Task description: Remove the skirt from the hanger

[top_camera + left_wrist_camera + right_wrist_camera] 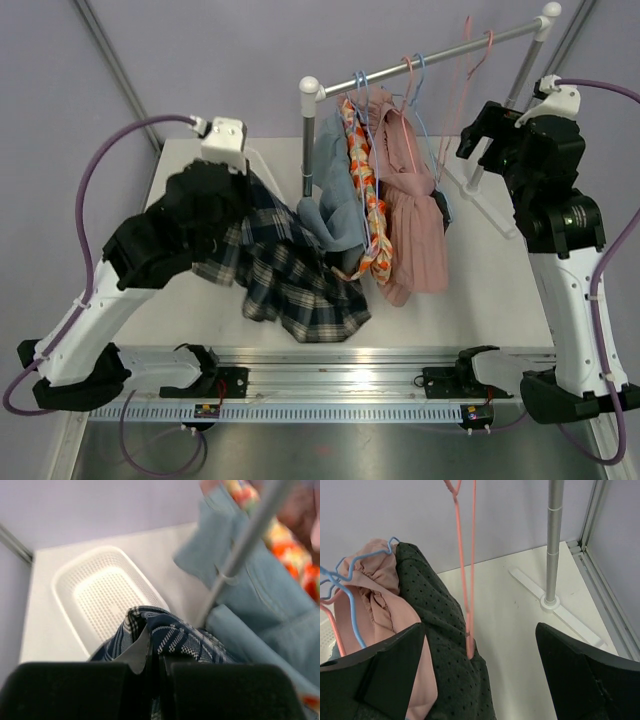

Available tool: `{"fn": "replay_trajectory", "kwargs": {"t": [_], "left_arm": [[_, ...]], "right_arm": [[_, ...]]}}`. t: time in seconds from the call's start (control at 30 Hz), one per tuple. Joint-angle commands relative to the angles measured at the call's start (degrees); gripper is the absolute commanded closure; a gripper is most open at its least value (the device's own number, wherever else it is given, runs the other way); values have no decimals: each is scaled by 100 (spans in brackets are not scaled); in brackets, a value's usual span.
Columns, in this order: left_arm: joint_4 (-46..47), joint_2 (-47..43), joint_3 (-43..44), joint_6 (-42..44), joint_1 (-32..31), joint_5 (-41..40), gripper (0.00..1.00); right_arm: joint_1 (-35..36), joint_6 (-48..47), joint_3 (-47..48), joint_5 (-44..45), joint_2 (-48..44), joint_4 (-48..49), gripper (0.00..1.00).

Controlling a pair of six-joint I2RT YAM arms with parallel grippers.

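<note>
The dark blue plaid skirt (pixel 290 280) hangs from my left gripper (pixel 228 212) and hangs in the air above the table. In the left wrist view my left gripper (pixel 160 680) is shut on a fold of the plaid skirt (pixel 185 640). No hanger shows on it. An empty pink hanger (pixel 470 50) hangs on the rail (pixel 430 55) at the right. My right gripper (pixel 480 135) is open and empty beside it. In the right wrist view the gripper (pixel 480 627) has that pink hanger (pixel 465 555) between its jaws, not touching.
On the rail hang a denim garment (pixel 335 200), a floral garment (pixel 365 200), a pink skirt (pixel 415 230) and a dark dotted garment (pixel 435 610). A white basket (pixel 105 595) sits at the table's far left. The rack post (pixel 554 540) and foot stand at the right.
</note>
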Motion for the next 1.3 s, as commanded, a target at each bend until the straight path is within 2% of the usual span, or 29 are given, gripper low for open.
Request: {"fn": "replay_trajectory", "kwargs": {"t": [0.0, 0.03, 0.1, 0.13, 0.27, 0.33, 0.47, 0.53, 0.57, 0.6, 0.63, 0.67, 0.7, 0.8, 0.9, 1.13, 1.27], "left_arm": [[914, 605, 1219, 1182, 952, 1045, 100], [914, 781, 1804, 1175, 1407, 1186, 100], [905, 1396, 2370, 1359, 1901, 1520, 100], [879, 1651, 3034, 1359, 2408, 1643, 100], [624, 3125, 4557, 999, 3440, 2705, 100], [781, 3375, 4597, 937, 3704, 2822, 100], [1405, 3753, 3590, 579, 4179, 2918, 100], [1685, 3859, 3000, 411, 4372, 2718, 100], [1818, 3859, 2675, 279, 4400, 2612, 91], [1950, 3850, 2002, 235, 4426, 2533, 82], [2073, 3850, 1769, 182, 4478, 2489, 65], [2066, 3885, 1575, 42, 4505, 2506, 37], [2022, 3912, 1416, -55, 4531, 2515, 1], [1548, 3930, 1389, -345, 4567, 2436, 1], [1634, 3150, 881, -460, 4506, 2409, 1], [1846, 1014, -1078, -399, 4251, 2611, 1], [1889, -138, -2606, -512, 4189, 2655, 1]], "right_arm": [[-17, 45, -361, 159, -441, 105, 1], [-17, 72, -458, 133, -503, 114, 1], [-17, 116, -713, 71, -687, 105, 1], [-17, 124, -792, 62, -740, 96, 1], [-17, 186, -1178, -34, -986, 70, 1], [-17, 291, -1285, -148, -1057, 96, 0], [-17, 379, -1522, -386, -1294, 158, 1], [-17, 371, -1505, -509, -1373, 210, 1], [-17, 353, -1505, -579, -1434, 237, 1], [-17, 344, -1479, -754, -1478, 306, 1], [-17, 405, -1470, -825, -1479, 342, 0], [-17, 467, -1418, -887, -1462, 342, 0], [-17, 511, -1408, -1131, -1444, 429, 1], [-17, 599, -1303, -1940, -1207, 640, 1], [-17, 582, -996, -2433, -777, 825, 1], [-8, 476, 136, -2487, 575, 879, 1], [-8, 520, 455, -2373, 1078, 843, 0]]}}
